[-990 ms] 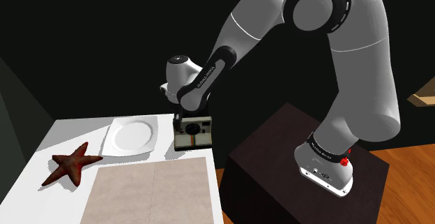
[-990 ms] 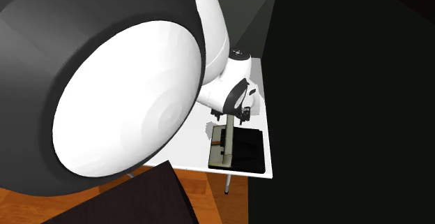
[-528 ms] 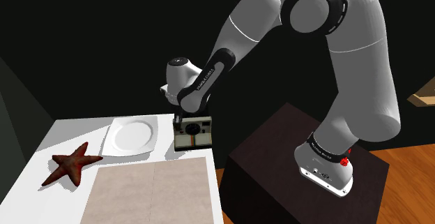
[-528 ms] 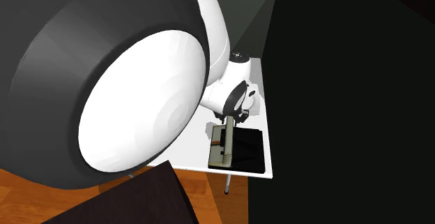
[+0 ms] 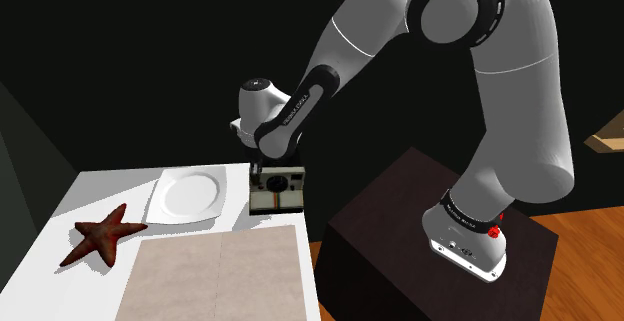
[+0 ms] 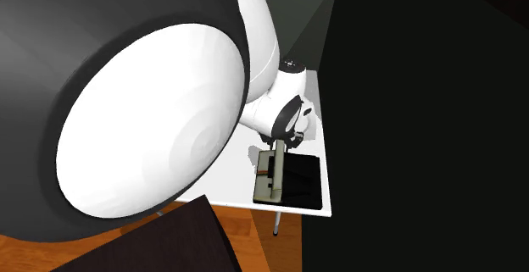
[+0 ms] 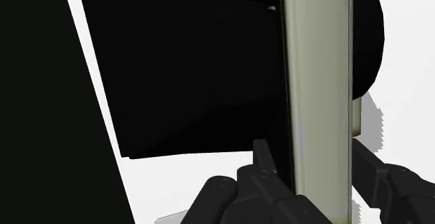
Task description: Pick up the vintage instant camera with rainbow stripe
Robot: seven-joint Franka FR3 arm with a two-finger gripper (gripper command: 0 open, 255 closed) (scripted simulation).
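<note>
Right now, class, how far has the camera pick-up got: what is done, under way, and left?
Done: the tool is shut on the camera; in the wrist view its fingers press the beige body from both sides. In hand: that grip, near the table's edge. Left: a clear lift; the shoulder view does not settle whether the camera is off the table.

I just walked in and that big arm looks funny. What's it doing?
The robot arm's black gripper grips a small striped instant camera at the edge of the white table, beside a white plate. A red starfish and a beige mat lie nearby. I can't tell if the camera is off the table yet.
</note>
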